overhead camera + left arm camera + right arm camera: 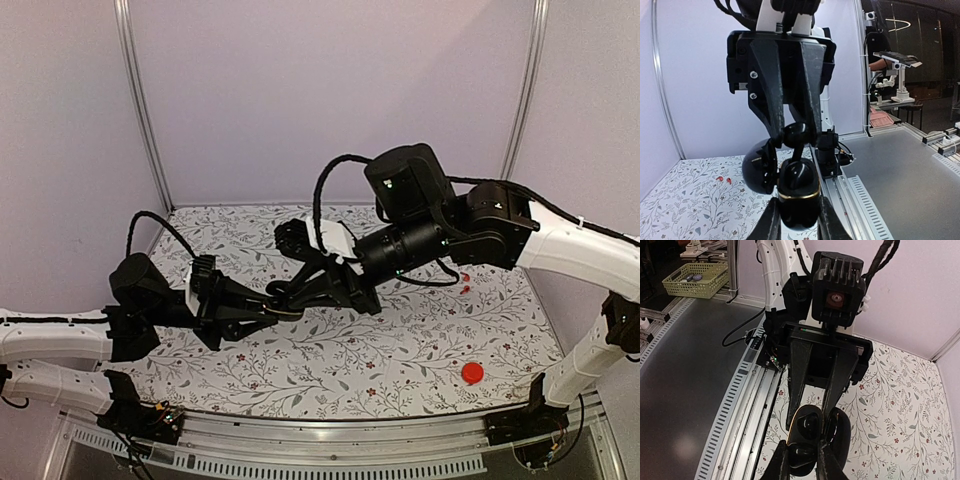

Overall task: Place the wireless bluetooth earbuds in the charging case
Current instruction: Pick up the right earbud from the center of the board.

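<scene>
The charging case (799,197), glossy black with a gold rim, is held above the table, and my left gripper (799,222) is shut on its base. Its lid (756,167) hangs open to the back. From above, my right gripper (795,136) is shut on a black earbud (796,134) whose lower end reaches into the case's open top. In the right wrist view, the right gripper (802,465) pinches the earbud (802,457) just before the case (807,427). In the top view both grippers (283,303) meet at the table's middle left. What lies deeper inside the case is unclear.
A flat red disc (472,373) lies near the front right of the floral table (400,340). Two small red bits (465,282) lie further back on the right. An aluminium rail (747,405) runs along the near edge. A green basket (695,277) stands off the table.
</scene>
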### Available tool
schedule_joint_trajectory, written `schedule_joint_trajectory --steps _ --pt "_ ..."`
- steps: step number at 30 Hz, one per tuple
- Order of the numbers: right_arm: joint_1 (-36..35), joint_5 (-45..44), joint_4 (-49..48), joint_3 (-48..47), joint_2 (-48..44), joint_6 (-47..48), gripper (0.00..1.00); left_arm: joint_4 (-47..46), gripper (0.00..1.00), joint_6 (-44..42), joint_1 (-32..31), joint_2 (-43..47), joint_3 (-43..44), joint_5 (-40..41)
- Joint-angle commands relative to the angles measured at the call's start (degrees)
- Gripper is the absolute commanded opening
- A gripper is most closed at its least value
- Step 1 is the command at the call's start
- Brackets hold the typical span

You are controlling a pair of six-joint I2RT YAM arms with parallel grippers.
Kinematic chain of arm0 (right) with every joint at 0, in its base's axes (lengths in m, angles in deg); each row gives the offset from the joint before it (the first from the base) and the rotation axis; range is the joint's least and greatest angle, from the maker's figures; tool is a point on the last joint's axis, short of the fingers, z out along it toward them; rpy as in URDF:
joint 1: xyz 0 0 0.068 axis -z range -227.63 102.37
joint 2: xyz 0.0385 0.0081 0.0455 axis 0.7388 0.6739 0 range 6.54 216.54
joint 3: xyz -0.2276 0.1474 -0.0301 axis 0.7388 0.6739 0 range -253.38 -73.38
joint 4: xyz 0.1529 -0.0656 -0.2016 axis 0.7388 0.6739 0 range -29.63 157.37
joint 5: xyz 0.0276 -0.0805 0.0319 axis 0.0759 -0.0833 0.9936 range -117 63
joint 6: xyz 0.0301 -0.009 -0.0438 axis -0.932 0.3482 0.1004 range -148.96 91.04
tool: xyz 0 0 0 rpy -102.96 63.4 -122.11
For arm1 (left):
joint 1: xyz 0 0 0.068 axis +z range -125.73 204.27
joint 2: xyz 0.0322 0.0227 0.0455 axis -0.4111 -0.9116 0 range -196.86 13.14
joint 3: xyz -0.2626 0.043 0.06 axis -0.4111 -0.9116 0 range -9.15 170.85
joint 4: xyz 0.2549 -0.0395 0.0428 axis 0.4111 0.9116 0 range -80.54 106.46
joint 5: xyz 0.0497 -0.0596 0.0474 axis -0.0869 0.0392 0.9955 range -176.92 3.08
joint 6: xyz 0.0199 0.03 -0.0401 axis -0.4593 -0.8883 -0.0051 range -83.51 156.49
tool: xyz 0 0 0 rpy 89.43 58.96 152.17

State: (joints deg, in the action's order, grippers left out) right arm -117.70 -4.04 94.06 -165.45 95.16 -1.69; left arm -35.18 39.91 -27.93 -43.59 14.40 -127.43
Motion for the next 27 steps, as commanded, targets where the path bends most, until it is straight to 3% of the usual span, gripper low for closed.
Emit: schedule_joint_trajectory --steps 1,13,27 --pt "-1.0 -4.7 1.4 0.9 0.5 1.5 0.09 -0.4 0.16 -0.7 0.3 0.4 1.5 -0.6" --pt "-2.0 -7.4 1.2 1.4 0.3 2.6 0.09 -0.4 0.16 -0.8 0.3 0.5 1.5 -0.3" --pt "-2.0 2.0 -3.9 -2.5 -3.0 -0.9 0.09 -0.9 0.16 0.4 0.3 -1.6 0.7 2.3"
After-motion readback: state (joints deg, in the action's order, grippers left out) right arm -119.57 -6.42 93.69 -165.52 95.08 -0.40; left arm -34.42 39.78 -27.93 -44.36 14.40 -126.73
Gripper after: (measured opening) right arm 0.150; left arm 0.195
